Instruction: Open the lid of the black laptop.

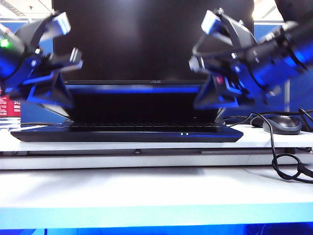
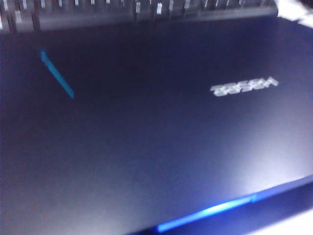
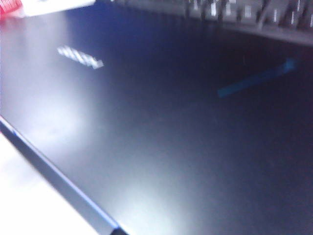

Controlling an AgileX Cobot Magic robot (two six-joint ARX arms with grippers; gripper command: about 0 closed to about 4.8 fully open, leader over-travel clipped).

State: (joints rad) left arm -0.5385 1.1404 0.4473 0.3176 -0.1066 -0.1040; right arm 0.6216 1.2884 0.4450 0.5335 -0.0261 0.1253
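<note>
1. The black laptop sits on the white table; its lid is partly raised, spanning between both grippers.
2. Left gripper and right gripper stand above the lid's corners, fingers shut, grasping nothing visible.
3. Risk: uneven pushing may twist the lid, or tip it back against the ASUS monitor behind.

Both wrist views blurred — left pincer and right pincer both shut.
</note>
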